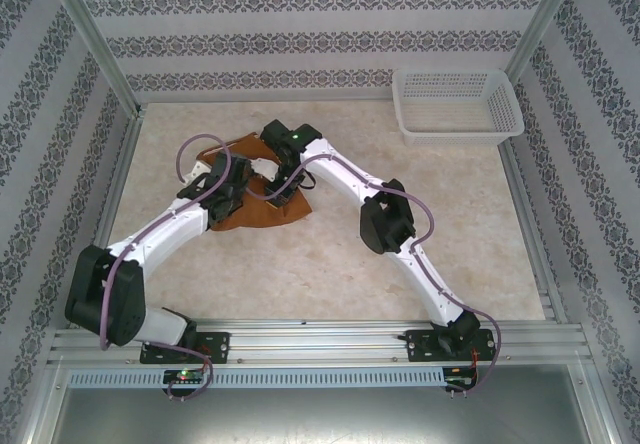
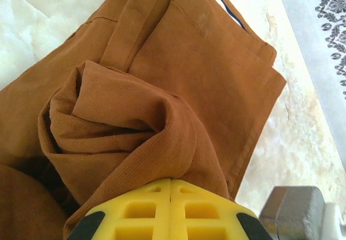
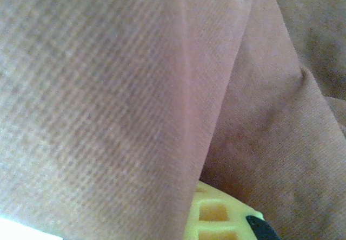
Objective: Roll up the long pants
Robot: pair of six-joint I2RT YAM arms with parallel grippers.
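Two grippers pinch the soft brown pants

The left gripper (image 2: 170, 191) is squeezed shut on a bunched fold of the pants (image 2: 205, 61). The right gripper (image 3: 212, 207) is closed too, with cloth tight against it, so it likely holds a fold. The pants lie in a heap on the table (image 1: 400, 254), left of the middle. They look light, soft and floppy. Grab a thick folded edge, because thin cloth may slip out.

White links (image 1: 340, 172) are joined by black joints (image 1: 385, 226). Grey-purple cables (image 1: 181, 162) are routed alongside. Yellow fingers (image 2: 162, 192) are fitted.
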